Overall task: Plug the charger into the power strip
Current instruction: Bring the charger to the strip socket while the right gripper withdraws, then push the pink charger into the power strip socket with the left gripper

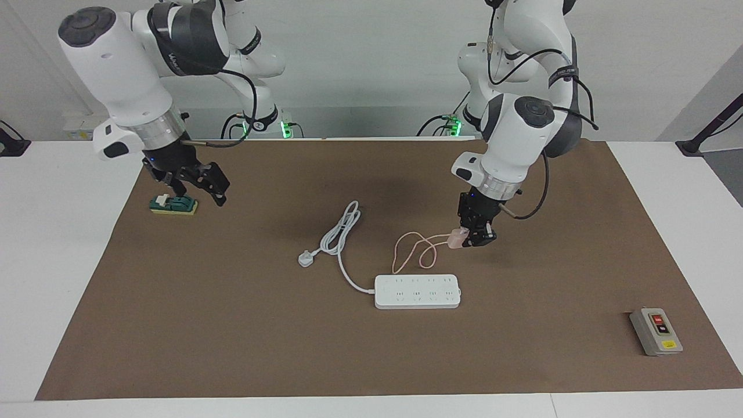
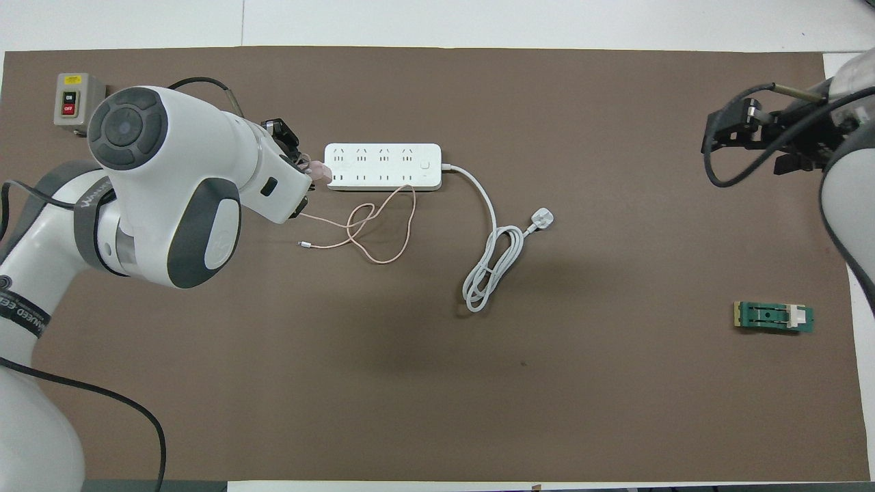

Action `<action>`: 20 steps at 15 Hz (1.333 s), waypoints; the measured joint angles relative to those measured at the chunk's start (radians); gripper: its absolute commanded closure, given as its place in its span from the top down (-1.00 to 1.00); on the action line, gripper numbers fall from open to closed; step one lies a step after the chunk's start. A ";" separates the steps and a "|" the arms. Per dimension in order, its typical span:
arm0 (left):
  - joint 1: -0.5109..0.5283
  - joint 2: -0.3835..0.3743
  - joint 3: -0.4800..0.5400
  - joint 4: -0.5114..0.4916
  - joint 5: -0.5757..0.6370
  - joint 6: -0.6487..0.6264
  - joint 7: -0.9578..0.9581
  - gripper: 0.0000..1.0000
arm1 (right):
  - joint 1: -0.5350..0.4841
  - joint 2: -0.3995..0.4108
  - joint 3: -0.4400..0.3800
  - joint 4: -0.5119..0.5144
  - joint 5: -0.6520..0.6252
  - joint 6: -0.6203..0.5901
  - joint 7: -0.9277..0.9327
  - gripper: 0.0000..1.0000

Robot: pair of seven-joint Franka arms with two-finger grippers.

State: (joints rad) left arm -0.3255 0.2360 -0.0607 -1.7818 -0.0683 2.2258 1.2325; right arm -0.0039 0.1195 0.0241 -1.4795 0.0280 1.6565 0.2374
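Facing view: left gripper (image 1: 471, 238) raised, fingers clamped on the pink charger (image 1: 458, 238), above the mat near the power strip (image 1: 417, 291); pink cable (image 1: 413, 251) looping down onto the surface (image 1: 232, 325). Right gripper (image 1: 194, 188) waiting over the green block (image 1: 174, 205), fingers apart. Overhead view: charger (image 2: 318, 171) at the strip's (image 2: 383, 166) end toward the left arm; grey switch box (image 2: 76, 100) at the mat's corner.

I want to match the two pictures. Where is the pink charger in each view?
Facing view: the charger is right of centre, held in the left hand, above the power strip in the picture.
Overhead view: the charger is left of centre, at the power strip's end, partly under the left arm.
Shared landmark: the power strip; the pink cable loops on the robots' side of it.
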 measured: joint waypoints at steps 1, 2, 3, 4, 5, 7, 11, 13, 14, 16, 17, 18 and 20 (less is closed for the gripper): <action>0.000 0.014 0.002 0.001 0.018 0.013 0.033 -1.00 | -0.010 -0.019 0.000 -0.001 -0.014 -0.018 -0.057 1.00; 0.001 0.027 0.005 0.002 0.034 0.019 0.052 -1.00 | -0.019 -0.037 0.000 -0.002 -0.021 -0.036 -0.104 1.00; 0.002 0.041 0.006 0.004 0.052 0.021 0.061 -1.00 | -0.027 -0.054 0.000 -0.005 -0.023 -0.055 -0.145 1.00; 0.002 0.054 0.007 0.006 0.063 0.027 0.066 -1.00 | -0.033 -0.070 0.000 -0.012 -0.024 -0.070 -0.175 1.00; 0.002 0.068 0.007 0.009 0.068 0.041 0.069 -1.00 | -0.038 -0.086 0.000 -0.021 -0.024 -0.085 -0.194 1.00; 0.002 0.096 0.007 0.010 0.070 0.082 0.073 -1.00 | -0.042 -0.119 0.000 -0.052 -0.024 -0.113 -0.207 1.00; 0.002 0.145 0.006 0.016 0.070 0.144 0.076 -1.00 | -0.042 -0.170 0.002 -0.151 -0.024 -0.127 -0.207 1.00; 0.002 0.161 0.007 0.017 0.073 0.178 0.078 -1.00 | -0.042 -0.181 0.002 -0.177 -0.027 -0.127 -0.207 1.00; 0.002 0.166 0.007 0.017 0.075 0.193 0.078 -1.00 | -0.042 -0.184 0.003 -0.182 -0.038 -0.128 -0.207 1.00; 0.002 0.172 0.007 0.017 0.077 0.202 0.078 -1.00 | -0.042 -0.191 0.004 -0.184 -0.057 -0.144 -0.208 1.00; 0.002 0.174 0.007 0.017 0.080 0.203 0.078 -1.00 | -0.042 -0.196 0.004 -0.184 -0.058 -0.160 -0.208 1.00; 0.002 0.175 0.007 0.017 0.083 0.203 0.078 -1.00 | -0.042 -0.204 0.005 -0.184 -0.058 -0.172 -0.208 1.00; 0.001 0.178 0.007 0.014 0.089 0.203 0.079 -1.00 | -0.041 -0.220 0.006 -0.184 -0.058 -0.183 -0.208 1.00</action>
State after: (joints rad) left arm -0.3242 0.4138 -0.0539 -1.7682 0.0202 2.4292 1.3116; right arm -0.0453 -0.1006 0.0297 -1.6638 -0.0304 1.4733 0.0297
